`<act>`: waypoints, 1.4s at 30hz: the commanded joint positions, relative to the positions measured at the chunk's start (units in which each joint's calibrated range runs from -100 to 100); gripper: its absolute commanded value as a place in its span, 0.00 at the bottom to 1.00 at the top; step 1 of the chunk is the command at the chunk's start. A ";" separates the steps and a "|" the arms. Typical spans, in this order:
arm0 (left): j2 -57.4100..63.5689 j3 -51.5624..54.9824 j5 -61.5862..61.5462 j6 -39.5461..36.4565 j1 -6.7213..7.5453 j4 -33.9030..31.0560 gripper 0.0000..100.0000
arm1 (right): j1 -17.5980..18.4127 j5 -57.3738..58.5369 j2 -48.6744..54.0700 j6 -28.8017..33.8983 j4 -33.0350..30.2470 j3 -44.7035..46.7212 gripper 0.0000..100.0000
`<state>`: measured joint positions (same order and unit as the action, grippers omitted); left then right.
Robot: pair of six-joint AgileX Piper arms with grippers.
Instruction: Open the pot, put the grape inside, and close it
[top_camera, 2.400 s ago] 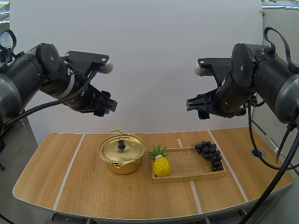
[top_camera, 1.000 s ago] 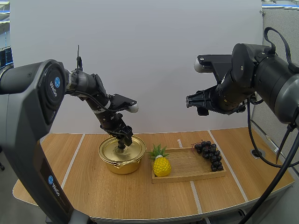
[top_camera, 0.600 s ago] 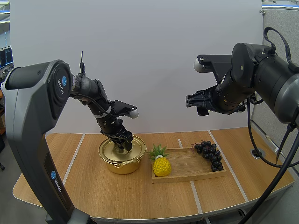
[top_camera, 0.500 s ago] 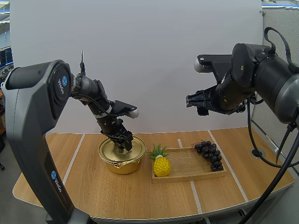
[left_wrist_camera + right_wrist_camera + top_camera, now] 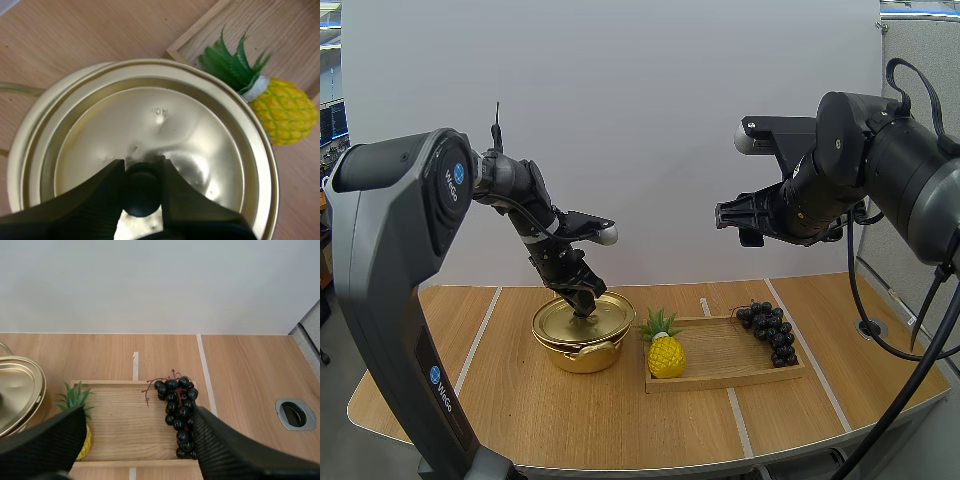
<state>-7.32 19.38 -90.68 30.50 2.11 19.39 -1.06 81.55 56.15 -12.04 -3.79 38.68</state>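
The left gripper [image 5: 582, 303] is pinching the small round black knob [image 5: 141, 194] of the lid [image 5: 195, 125], its ribbed black fingers [image 5: 95, 195] pressing it from both sides, and the shiny gold metal lid is covering the round pot [image 5: 578, 356] on the wood-grain table [image 5: 520, 410]. The right gripper [image 5: 730, 222] is hanging high above the table, its fingers spread wide and holding nothing. The grapes [image 5: 770, 333], a bunch of glossy dark berries, are lying in the shallow wooden tray [image 5: 720, 372] at the end farther from the pot, and a bumpy yellow pineapple [image 5: 666, 356] is lying at the nearer end.
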 commanded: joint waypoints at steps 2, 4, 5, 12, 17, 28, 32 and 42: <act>7.29 -7.79 -9.32 -2.10 0.18 -0.63 0.00 | -0.03 -0.33 0.35 -0.31 0.12 -0.73 1.00; 10.41 -10.71 -9.32 -3.07 0.18 -1.60 0.00 | -0.03 -0.33 0.35 -0.31 0.12 -0.73 1.00; 12.07 -12.56 -9.32 -3.73 0.18 -2.29 0.00 | -0.03 -0.33 0.35 -0.31 0.12 -0.73 1.00; 21.44 -27.60 -6.44 -6.66 0.12 -8.43 0.00 | -0.03 -1.17 0.35 -0.31 0.12 -0.73 1.00; 24.42 -39.08 -3.23 -8.98 0.12 -10.64 0.00 | -0.03 -1.17 0.35 -0.31 0.12 -0.73 1.00; 24.52 -56.25 3.01 -14.29 0.12 -11.50 0.00 | -0.03 2.22 0.20 -2.89 -2.71 -0.34 1.00; 24.52 -57.21 10.94 -14.20 0.12 -11.50 0.00 | -0.03 2.22 -3.16 -2.81 -4.94 0.72 1.00; 24.52 -57.21 23.76 -14.20 0.12 -11.50 0.00 | -2.88 -8.35 -15.02 -4.17 -6.05 0.72 1.00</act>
<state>16.98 -37.32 -72.11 17.11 2.11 7.72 -1.58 79.85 45.43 -14.47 -9.01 39.32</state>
